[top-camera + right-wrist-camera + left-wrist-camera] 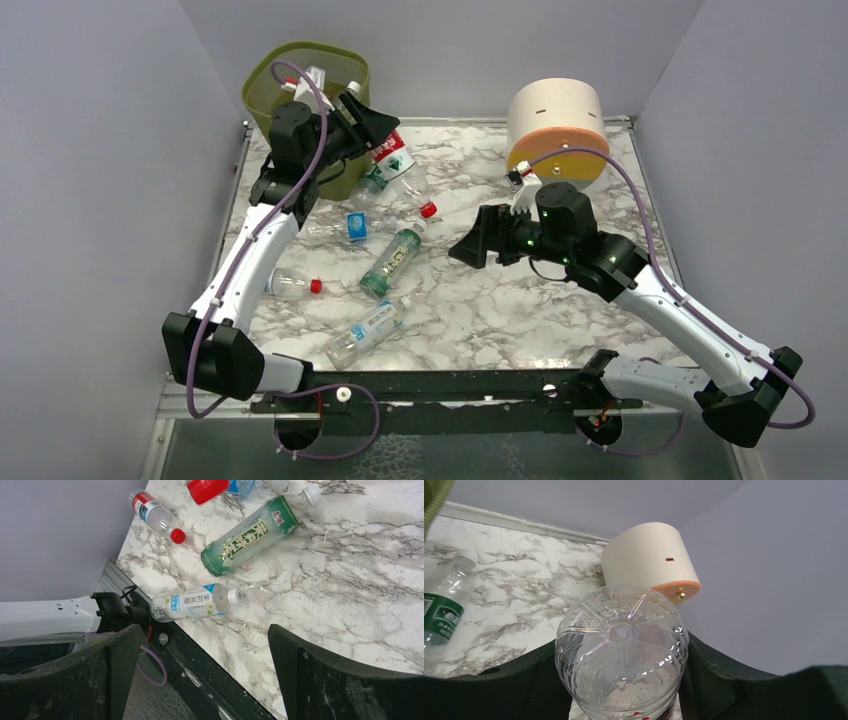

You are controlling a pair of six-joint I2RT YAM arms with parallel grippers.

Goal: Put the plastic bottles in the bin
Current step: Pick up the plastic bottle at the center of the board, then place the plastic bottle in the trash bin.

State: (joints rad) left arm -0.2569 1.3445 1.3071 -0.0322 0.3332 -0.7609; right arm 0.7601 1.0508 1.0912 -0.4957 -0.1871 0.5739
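The olive-green mesh bin (pixel 262 88) stands at the far left corner with bottles inside, their white caps (pixel 352 88) showing. Beside its rim, my left gripper (pixel 366 124) is shut on a clear plastic bottle with a red label (pixel 388 148). In the left wrist view that bottle's ribbed base (pixel 621 650) fills the gap between the dark fingers (pixel 719 680). My right gripper (pixel 470 250) hangs open over the middle of the table with nothing between its fingers (pixel 325 680). Loose bottles lie there: green (pixel 392 262), red-capped (pixel 293 285), blue-and-white labelled (pixel 366 332).
A cream cylinder with an orange band (pixel 556 125) stands at the back right. More bottles lie near the bin: a green-labelled one (pixel 396 166) and a blue-labelled one (pixel 357 225). Grey walls enclose three sides. A black rail (pixel 450 385) runs along the near edge.
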